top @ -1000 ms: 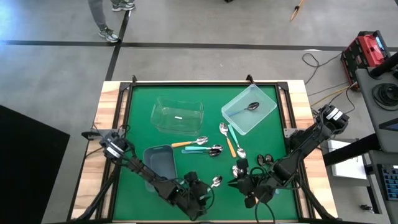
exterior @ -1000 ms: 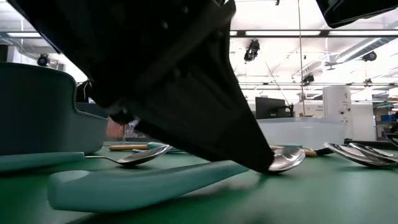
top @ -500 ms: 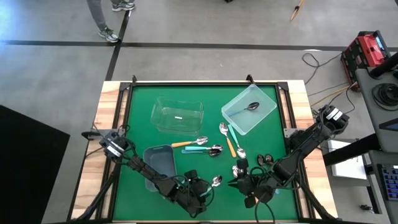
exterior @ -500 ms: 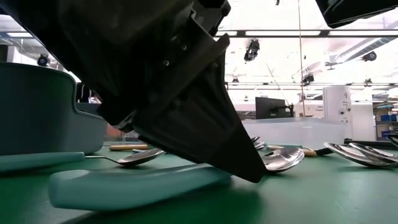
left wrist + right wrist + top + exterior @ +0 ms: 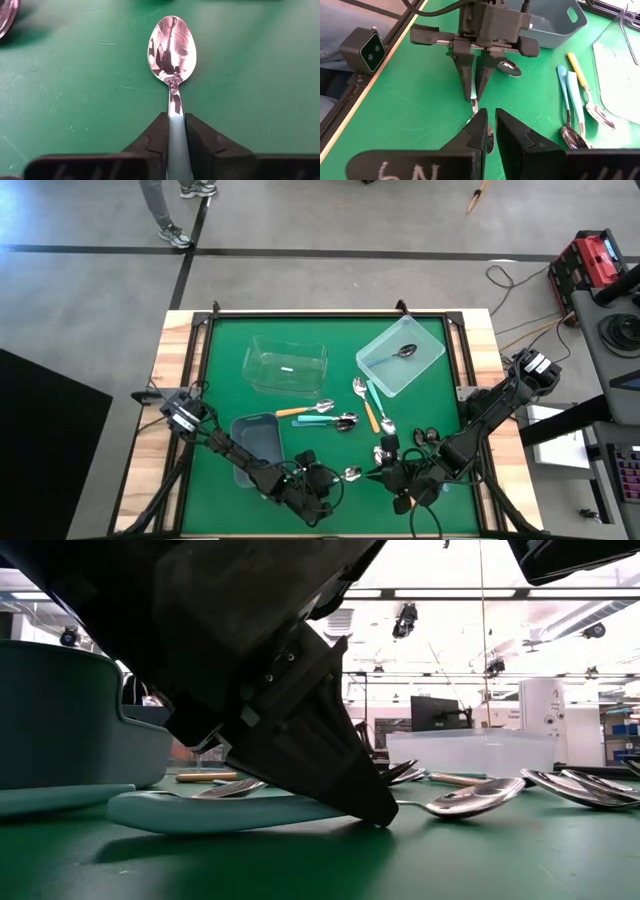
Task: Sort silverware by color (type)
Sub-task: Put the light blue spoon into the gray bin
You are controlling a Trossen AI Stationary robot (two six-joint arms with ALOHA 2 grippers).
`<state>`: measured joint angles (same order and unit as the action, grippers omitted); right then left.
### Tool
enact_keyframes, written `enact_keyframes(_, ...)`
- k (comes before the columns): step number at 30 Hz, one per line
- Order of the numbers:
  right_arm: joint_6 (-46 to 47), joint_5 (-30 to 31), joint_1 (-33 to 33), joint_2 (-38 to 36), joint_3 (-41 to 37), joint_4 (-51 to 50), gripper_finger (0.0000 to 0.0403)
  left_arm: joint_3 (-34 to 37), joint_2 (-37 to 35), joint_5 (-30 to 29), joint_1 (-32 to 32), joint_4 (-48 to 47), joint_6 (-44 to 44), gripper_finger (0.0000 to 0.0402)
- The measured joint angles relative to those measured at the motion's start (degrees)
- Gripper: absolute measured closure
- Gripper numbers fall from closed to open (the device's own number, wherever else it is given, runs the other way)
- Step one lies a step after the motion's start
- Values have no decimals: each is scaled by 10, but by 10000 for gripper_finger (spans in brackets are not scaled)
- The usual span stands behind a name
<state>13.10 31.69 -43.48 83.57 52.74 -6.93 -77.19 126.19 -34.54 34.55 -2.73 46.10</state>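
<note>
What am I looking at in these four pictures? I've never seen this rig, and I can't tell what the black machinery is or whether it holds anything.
Two dark robot arms work at a green table. One picture looks straight down, one looks level across the tabletop, and two come from cameras on the arms' wrists. Spoons with orange and teal handles lie mid-table beside a clear bin, a pale bin and a grey bin. The left gripper is shut on a teal-handled spoon near the front edge. The right gripper waits close by, shut and empty.

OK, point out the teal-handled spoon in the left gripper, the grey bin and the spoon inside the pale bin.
teal-handled metal spoon point(image 5: 172, 49): left wrist view, bowl.
grey plastic bin point(image 5: 256, 438): high view, floor.
dark spoon in the pale bin point(image 5: 405, 350): high view, bowl.
</note>
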Motion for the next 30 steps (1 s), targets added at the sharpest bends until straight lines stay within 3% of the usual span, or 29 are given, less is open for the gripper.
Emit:
enact_keyframes(7, 5, 23, 0, 0, 0, 4, 374, 0, -3, -2, 0, 2, -11, 375)
enact_keyframes(17, 32, 44, 0, 0, 0, 5, 374, 1, -56, -1, -2, -9, -126, 375)
enact_keyframes(30, -9, 45, 10, -2, 0, 76, 374, 43, -227, -8, -10, -70, -283, 375)
